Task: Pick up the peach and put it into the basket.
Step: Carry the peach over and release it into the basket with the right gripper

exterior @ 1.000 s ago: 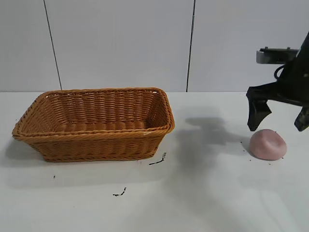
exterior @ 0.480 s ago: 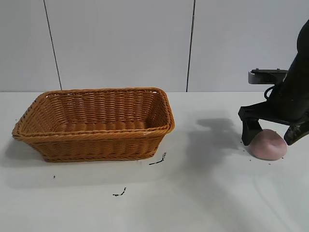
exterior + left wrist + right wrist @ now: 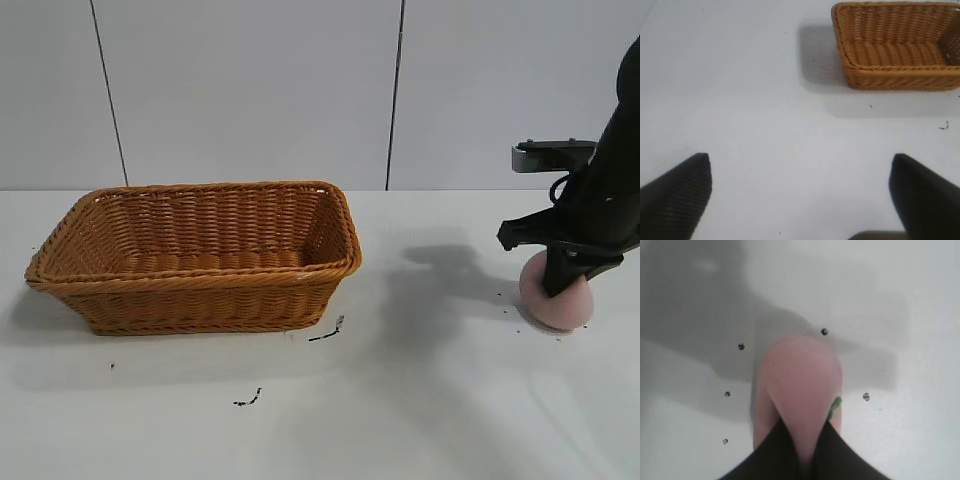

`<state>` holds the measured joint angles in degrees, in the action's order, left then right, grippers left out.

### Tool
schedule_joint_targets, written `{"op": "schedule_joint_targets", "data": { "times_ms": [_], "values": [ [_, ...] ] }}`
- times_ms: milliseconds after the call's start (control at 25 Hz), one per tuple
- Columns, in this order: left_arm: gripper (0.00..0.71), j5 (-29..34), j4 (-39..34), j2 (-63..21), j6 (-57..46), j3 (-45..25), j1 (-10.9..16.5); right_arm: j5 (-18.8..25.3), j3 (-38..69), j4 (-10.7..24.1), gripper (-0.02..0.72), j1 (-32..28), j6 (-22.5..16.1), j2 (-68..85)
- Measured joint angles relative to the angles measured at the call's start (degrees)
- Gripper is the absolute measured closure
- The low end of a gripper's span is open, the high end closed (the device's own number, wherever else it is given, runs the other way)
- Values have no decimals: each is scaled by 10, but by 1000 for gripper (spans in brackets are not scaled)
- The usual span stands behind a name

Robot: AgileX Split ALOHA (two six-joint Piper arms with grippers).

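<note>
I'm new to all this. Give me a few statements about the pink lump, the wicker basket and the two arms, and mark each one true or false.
1. The dull pink, rounded peach lies inside the orange-brown woven wicker basket. False: it sits on the white table, far to the basket's right.
2. The right gripper is shut on the peach. True.
3. The basket holds nothing visible. True.
4. The left gripper grips the basket's rim. False: it is open over bare table, apart from the basket.
5. The peach is larger than the basket. False: it is much smaller.
</note>
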<state>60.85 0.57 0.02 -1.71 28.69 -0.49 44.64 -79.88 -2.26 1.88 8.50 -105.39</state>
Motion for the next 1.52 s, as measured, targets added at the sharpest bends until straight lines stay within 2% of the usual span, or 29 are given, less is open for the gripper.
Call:
{"op": "schedule_joint_targets", "data": {
  "times_ms": [120,240,480,680,840,1040,1280,1440,1520],
  "values": [
    [17,0,0,0,0,0,0,71,-71,-8,721,0,-1,14],
    [17,0,0,0,0,0,0,109,-123,-10,721,13,-1,12],
    [17,0,0,0,0,0,0,127,-236,-10,721,89,-7,-34],
    [17,0,0,0,0,0,0,157,-337,-11,721,186,-9,-103],
    [17,0,0,0,0,0,0,150,-388,-15,721,264,-9,-153],
    [17,0,0,0,0,0,0,104,-396,-18,721,329,-9,-222],
    [17,0,0,0,0,0,0,44,-396,-15,721,344,-9,-316],
    [17,0,0,0,0,0,0,23,-396,-12,721,344,-9,-356],
    [17,0,0,0,0,0,0,20,-396,-12,673,344,-9,-363]
  ]
}}
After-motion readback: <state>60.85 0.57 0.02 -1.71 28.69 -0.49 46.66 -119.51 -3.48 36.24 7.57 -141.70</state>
